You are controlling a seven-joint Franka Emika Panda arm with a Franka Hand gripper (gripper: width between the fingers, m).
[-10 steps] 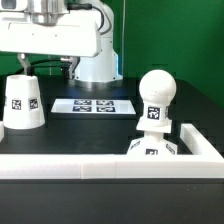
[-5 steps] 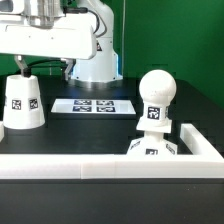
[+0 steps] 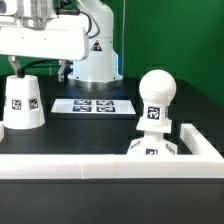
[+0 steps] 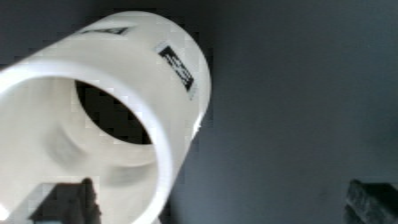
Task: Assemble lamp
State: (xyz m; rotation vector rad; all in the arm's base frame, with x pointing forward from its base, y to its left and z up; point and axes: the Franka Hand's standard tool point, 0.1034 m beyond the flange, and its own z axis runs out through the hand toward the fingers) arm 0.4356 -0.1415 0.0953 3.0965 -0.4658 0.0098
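Observation:
The tapered white shade (image 3: 22,103) stands on the black table at the exterior view's left, narrow end up, with a tag on its side. My gripper (image 3: 14,68) hangs just above its top. In the wrist view the shade (image 4: 111,120) is seen from above with its dark opening. My gripper (image 4: 221,205) is open and empty. One finger (image 4: 68,203) is over the shade's rim and the other (image 4: 374,200) is over bare table. The ball-shaped bulb (image 3: 156,92) stands upright on the angular base (image 3: 152,149) at the right.
The marker board (image 3: 92,104) lies flat between the shade and the lamp base. A long white rail (image 3: 100,166) runs across the front and turns back at the right (image 3: 205,140). The robot's white pedestal (image 3: 95,55) stands behind the board.
The arm has moved toward the exterior view's left, bringing the gripper over the shade's top. The shade, bulb and base have not moved.

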